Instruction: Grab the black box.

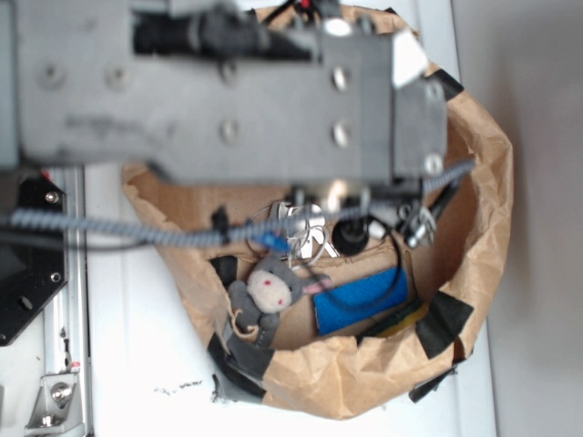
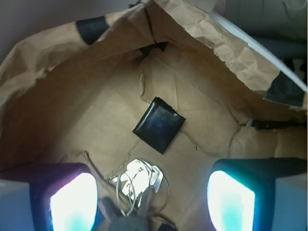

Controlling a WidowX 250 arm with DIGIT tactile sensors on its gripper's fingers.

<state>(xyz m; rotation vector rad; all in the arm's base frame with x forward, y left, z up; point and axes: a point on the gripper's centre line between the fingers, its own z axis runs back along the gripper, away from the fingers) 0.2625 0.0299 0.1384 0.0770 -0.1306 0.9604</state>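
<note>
Gripper [image 2: 151,202]: jaws spread wide, nothing held, poised above the brown paper bin [image 2: 57,96]. Black box [image 2: 159,124]: laid flat on the bin floor, mid-floor, untouched. Key bunch [image 2: 139,180]: just beside the box, nearer the gripper.

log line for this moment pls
phase: approach | gripper: open, above bin | black box: flat on brown paper, ungrasped | key bunch: nearer the fingers

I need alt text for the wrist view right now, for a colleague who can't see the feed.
A small glossy black box lies flat on the brown paper floor of a paper-walled bin, ahead of the gripper, whose open jaws frame the bottom corners. A bunch of keys on a ring lies between the jaws and the box, not touching it.
</note>
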